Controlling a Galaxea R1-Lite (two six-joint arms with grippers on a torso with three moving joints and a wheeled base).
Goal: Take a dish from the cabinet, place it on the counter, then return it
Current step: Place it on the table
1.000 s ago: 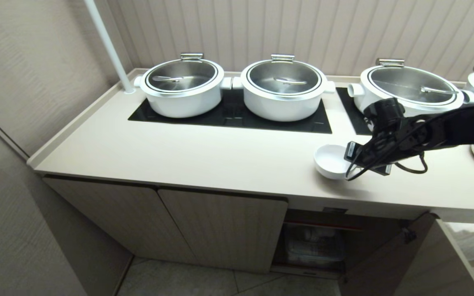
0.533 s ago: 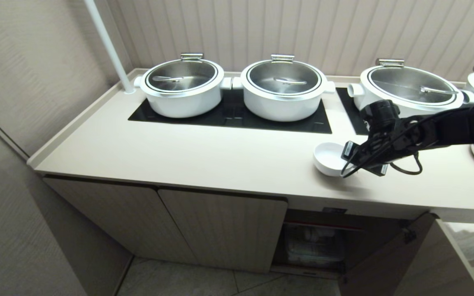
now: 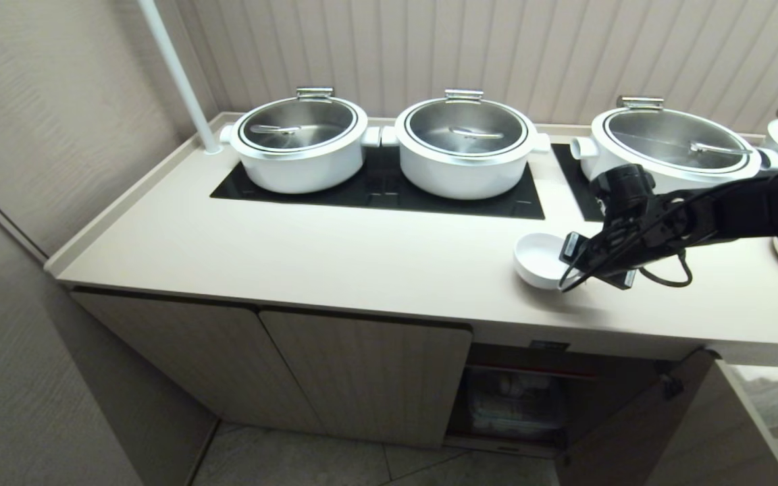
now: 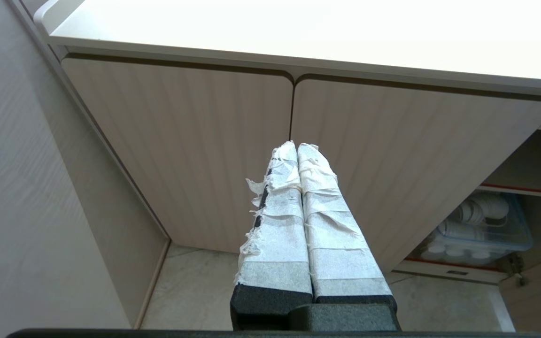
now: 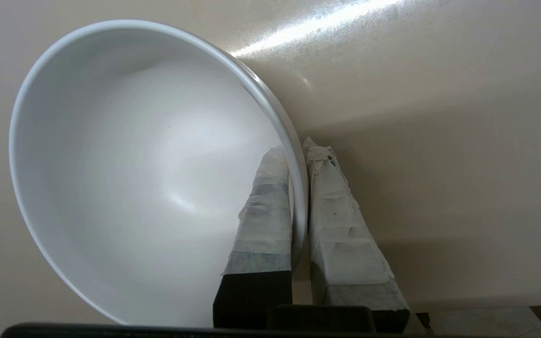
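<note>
The right claw is gripping the bowl by its rim: in the right wrist view one taped finger is lying inside the bowl and the other is lying outside against the wall, with the rim pinched between them. In the head view the bowl is tilting, its opening facing up and toward the left, over the front part of the desk, just in front of the gap between the two black hob panels. Whether its foot is touching the desk cannot be told. The right arm is reaching in from the right side across the desk, with its black cable looping below the wrist.

The left claw is sitting with its taped fingers pressed together and holding nothing, low in front of the two closed ribbed doors of the cabinet. It is not showing in the head view.

To the right of those doors a compartment is standing open, its door swung outward, and a clear bin of white crockery is resting on the red-edged shelf inside.

Four white pots with glass lids are standing along the back of the desk on the hobs, well apart from the bowl. A white pole is rising from the back left corner.
</note>
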